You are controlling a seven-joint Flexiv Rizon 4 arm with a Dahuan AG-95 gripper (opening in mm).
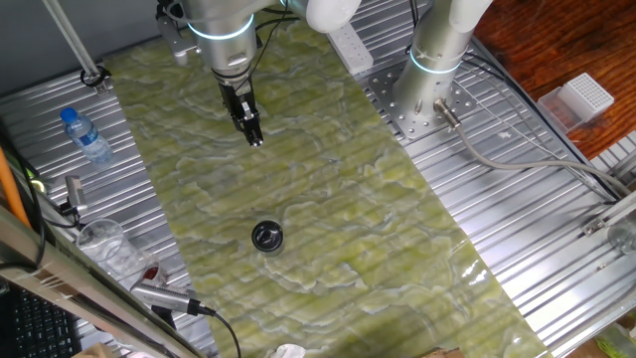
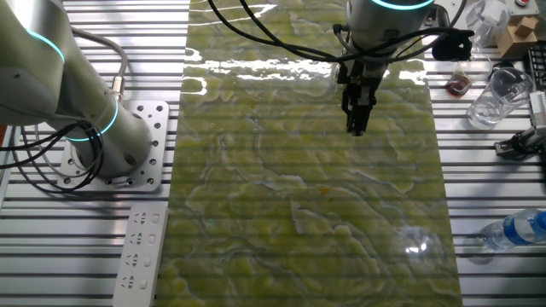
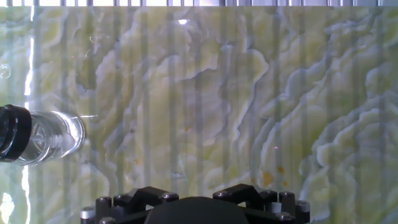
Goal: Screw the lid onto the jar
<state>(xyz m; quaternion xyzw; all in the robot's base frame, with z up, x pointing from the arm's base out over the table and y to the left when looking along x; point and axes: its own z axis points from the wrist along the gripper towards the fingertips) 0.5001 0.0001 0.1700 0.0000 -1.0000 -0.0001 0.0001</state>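
The jar [image 1: 268, 249] is a small clear glass one standing upright on the green marbled mat, and the black glossy lid [image 1: 266, 235] sits on top of it. The hand view shows the jar [image 3: 55, 137] at the left edge, with the lid [image 3: 12, 133] on its mouth. My gripper [image 1: 255, 139] hangs above the mat, well behind the jar and apart from it. Its fingers are wide open with nothing between them. In the other fixed view the gripper [image 2: 356, 130] points down and the jar is hidden behind it.
A plastic bottle with a blue cap [image 1: 87, 137] stands on the ribbed metal at the left. A thin clear cup [image 1: 104, 242] stands near the front left. The second arm's base [image 1: 437, 60] and a power strip [image 2: 142, 256] flank the mat.
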